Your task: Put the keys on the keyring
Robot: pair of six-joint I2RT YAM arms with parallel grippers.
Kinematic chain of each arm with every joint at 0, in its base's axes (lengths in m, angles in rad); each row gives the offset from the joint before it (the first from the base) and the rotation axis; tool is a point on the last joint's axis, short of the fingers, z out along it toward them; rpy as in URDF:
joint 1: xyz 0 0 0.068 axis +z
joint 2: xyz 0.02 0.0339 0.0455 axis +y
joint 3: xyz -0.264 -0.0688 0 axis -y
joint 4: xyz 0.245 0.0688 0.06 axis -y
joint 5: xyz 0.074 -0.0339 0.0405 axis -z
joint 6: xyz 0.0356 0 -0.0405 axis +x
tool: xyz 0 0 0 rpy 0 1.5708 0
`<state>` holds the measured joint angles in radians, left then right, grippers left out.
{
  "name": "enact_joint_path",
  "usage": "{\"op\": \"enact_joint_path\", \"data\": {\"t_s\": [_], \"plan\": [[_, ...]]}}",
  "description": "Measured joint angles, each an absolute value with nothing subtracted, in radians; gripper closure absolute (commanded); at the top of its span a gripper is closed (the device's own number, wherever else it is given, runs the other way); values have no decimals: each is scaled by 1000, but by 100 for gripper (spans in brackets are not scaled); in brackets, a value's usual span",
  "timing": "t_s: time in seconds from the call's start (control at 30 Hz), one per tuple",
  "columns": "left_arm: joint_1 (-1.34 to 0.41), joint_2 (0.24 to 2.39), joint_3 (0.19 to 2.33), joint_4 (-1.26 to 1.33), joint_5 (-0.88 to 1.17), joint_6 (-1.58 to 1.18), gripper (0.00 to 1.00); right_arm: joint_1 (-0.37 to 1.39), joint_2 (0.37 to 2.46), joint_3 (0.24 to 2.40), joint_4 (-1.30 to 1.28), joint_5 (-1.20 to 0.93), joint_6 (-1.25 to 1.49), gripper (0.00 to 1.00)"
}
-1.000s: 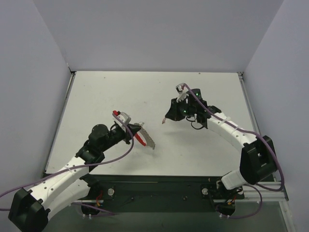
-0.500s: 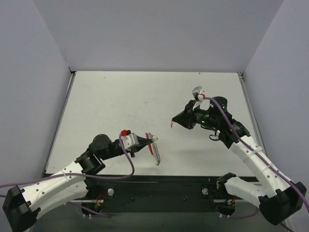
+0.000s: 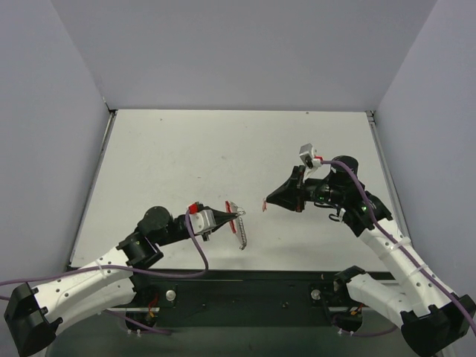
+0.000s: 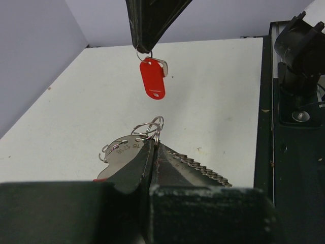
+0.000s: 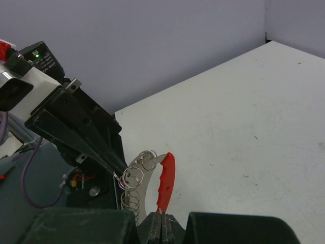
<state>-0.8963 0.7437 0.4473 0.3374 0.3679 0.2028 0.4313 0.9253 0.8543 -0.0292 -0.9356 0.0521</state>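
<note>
gap key (image 3: 264, 205)–keyring (image 3: 239, 229): narrow, free | far table (image 3: 208, 152): open | walls (image 3: 59, 111): three sides

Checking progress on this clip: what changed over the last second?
Both arms drew toward the near edge, bringing the left hand with the keyring and the right hand with the key closer together. Both grips stayed shut.

Two arms, the left arm (image 3: 111, 268) and the right arm (image 3: 387, 238), each end in one gripper, giving two in all: the left gripper (image 3: 227, 219) and the right gripper (image 3: 268, 202). There is one white table (image 3: 186, 149) and one red tag (image 4: 152, 77). There is one flat silver plate, stamped with numbers and edged with a row of wire rings; the keyring (image 4: 151, 126) shows at least two overlapping wire loops, whose exact number cannot be told.
</note>
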Motion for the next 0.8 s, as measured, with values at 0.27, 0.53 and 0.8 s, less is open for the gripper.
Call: {"op": "enact_joint_path", "data": {"t_s": [0.27, 0.53, 0.8], "plan": [[-902, 744, 448, 360, 371, 242, 100, 431, 926, 855, -52, -1032, 53, 100], [-908, 753, 457, 363, 371, 257, 100, 447, 933, 862, -76, -1144, 64, 100], [-918, 775, 481, 364, 371, 275, 100, 535, 1003, 875, -81, -1168, 70, 100]]}}
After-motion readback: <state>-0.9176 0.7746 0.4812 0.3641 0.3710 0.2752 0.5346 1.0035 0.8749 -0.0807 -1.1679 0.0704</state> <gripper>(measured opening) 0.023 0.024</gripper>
